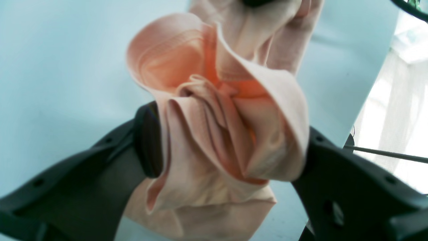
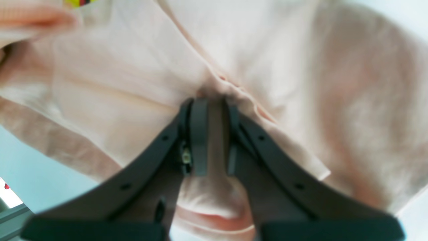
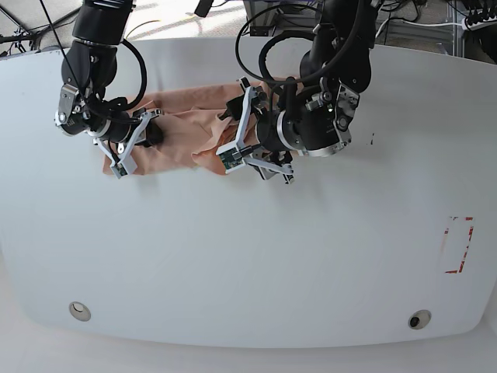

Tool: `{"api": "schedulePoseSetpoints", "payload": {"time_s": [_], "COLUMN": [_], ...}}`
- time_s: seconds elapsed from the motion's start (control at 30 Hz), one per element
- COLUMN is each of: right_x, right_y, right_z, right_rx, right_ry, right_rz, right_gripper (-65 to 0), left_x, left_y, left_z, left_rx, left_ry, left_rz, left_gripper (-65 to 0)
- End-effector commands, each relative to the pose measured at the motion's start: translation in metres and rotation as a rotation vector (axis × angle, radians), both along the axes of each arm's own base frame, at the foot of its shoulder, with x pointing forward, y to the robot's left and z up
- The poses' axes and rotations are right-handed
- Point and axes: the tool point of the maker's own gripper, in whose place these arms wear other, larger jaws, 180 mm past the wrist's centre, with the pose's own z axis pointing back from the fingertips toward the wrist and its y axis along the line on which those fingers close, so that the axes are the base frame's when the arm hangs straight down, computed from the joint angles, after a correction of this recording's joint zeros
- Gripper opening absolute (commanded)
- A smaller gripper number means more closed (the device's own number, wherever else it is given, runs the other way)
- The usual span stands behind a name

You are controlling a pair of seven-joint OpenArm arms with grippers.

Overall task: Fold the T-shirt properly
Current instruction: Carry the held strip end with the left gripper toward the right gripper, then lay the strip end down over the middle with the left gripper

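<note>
The soft salmon-peach cotton T-shirt (image 3: pixel 182 128) lies bunched on the far-left part of the white round-cornered table (image 3: pixel 256 264), stretched between the two arms. No box or tray stands on the table, so nothing is kept inside anything here.

Much of the garment is hard to read. From the base view both arms cover its ends, and its outline is lost in folds. The right wrist view is blurred, with only a sliver of the yellow emblem (image 2: pixel 77 2) cut off at the top edge. The left wrist view shows a rumpled rosette of cloth with a hem curling over it.

The right gripper (image 2: pixel 212 103) has its dark jaws drawn narrow, pinching a ridge of fabric between them. The left gripper (image 1: pixel 230 147) stands with its black jaws spread wide; a thick wad of folds sits in the gap, and I cannot tell whether it is gripped or merely resting there. Both arms reach in from the far side, wrists bent low over the cloth.
</note>
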Motion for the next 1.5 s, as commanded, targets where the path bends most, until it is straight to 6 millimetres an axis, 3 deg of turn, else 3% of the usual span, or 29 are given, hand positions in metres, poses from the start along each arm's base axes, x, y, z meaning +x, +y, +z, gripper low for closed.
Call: {"api": "schedulePoseSetpoints", "payload": {"time_s": [0.0, 0.23, 0.5, 0.67, 0.8, 0.93, 1.03, 1.2, 1.33, 1.47], "right_x": [0.005, 0.005, 0.006, 0.005, 0.005, 0.005, 0.006, 0.006, 0.006, 0.006], "right_y": [-0.007, -0.006, -0.005, -0.005, -0.004, -0.005, -0.005, -0.007, -0.004, -0.002], "right_z": [0.005, 0.004, 0.005, 0.004, 0.004, 0.004, 0.005, 0.005, 0.005, 0.004], "right_rx": [-0.026, -0.024, -0.024, -0.024, -0.022, -0.027, -0.027, -0.030, -0.022, -0.018], "right_ry": [-0.010, -0.010, -0.012, -0.010, -0.010, -0.008, -0.011, -0.010, -0.012, -0.011], "right_rz": [-0.001, -0.001, 0.003, 0.005, 0.005, 0.005, 0.005, 0.001, 0.005, 0.002], "right_gripper": [-57.2, -57.1, -57.1, -57.1, -57.1, -57.1, -57.1, -57.1, -57.1, -57.1], "left_x": [0.010, 0.016, 0.031, 0.030, 0.018, 0.015, 0.015, 0.004, 0.004, 0.019], "left_y": [0.008, 0.020, 0.058, 0.050, 0.015, 0.001, 0.008, 0.034, 0.032, 0.048], "left_z": [0.007, 0.008, 0.011, 0.022, 0.040, 0.048, 0.045, 0.022, 0.025, 0.033], "left_rx": [0.008, 0.044, 0.057, -0.078, -0.221, -0.274, -0.258, -0.214, -0.240, -0.252], "left_ry": [-0.047, -0.075, -0.088, -0.052, -0.028, -0.018, -0.018, 0.037, 0.039, 0.011], "left_rz": [0.016, 0.051, 0.152, 0.142, 0.065, 0.051, 0.057, 0.101, 0.095, 0.153], "left_gripper": [-27.1, -27.1, -27.1, -27.1, -27.1, -27.1, -27.1, -27.1, -27.1, -27.1]}}
